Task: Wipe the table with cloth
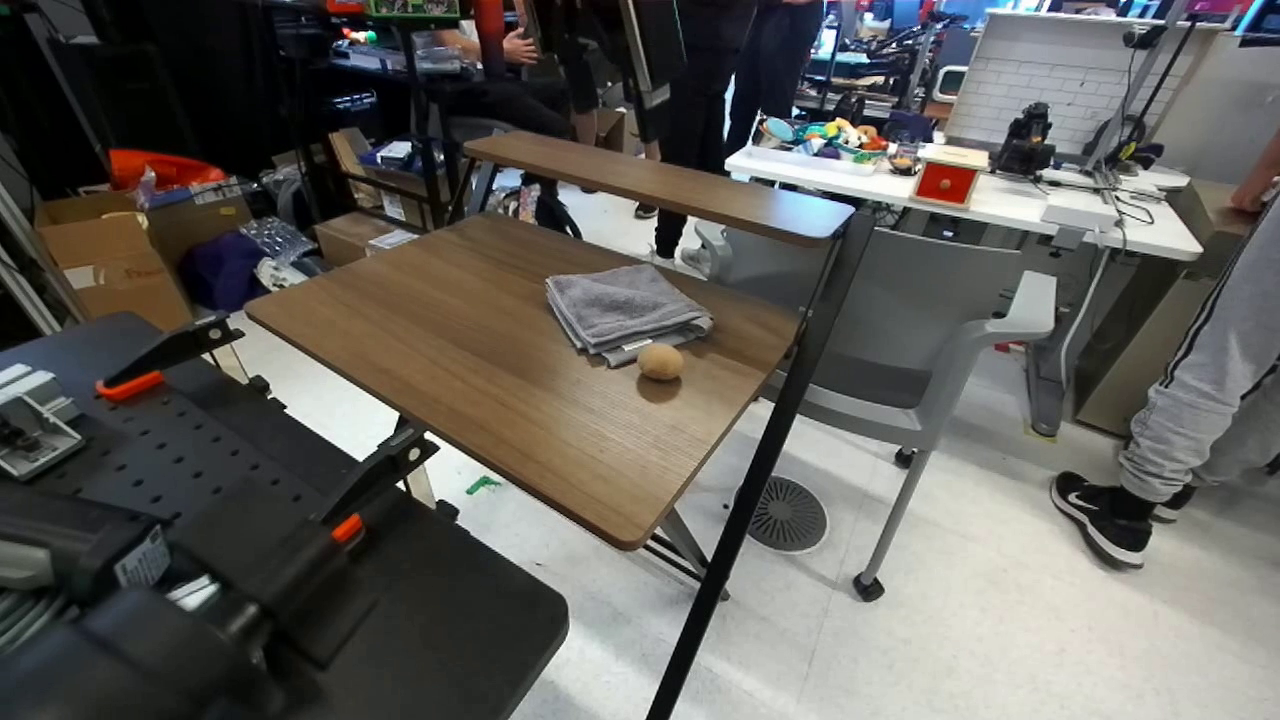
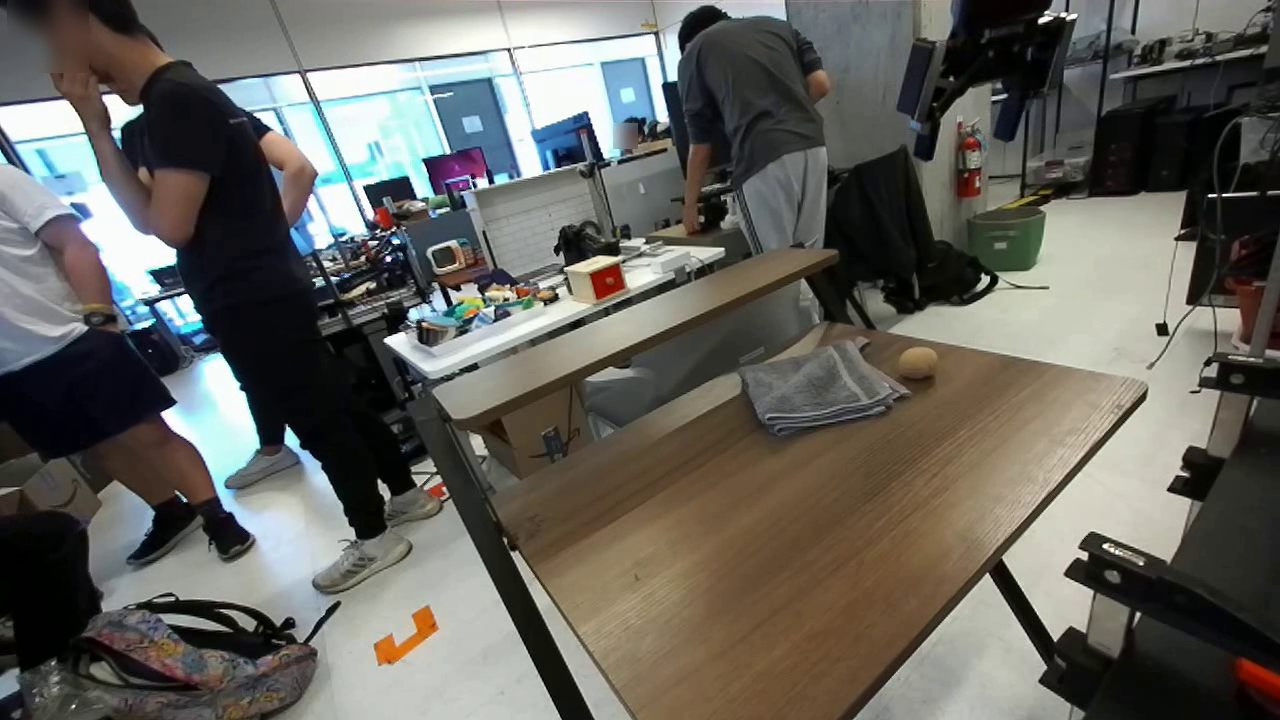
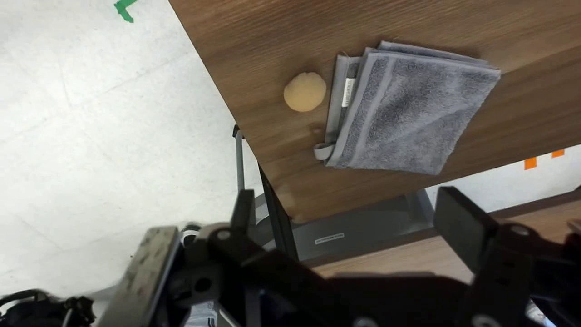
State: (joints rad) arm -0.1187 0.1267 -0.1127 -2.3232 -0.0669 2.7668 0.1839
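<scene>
A folded grey cloth lies flat on the brown wooden table. It also shows in an exterior view and in the wrist view, where a white tag and a small loop stick out at one edge. My gripper is open, with its two black fingers wide apart and nothing between them. In an exterior view the gripper hangs high above the table, well apart from the cloth.
A tan, potato-like round object sits beside the cloth, near the table's edge. A raised wooden shelf runs along one side of the table on dark slanted legs. A grey chair stands behind it. A black bench with clamps stands close by.
</scene>
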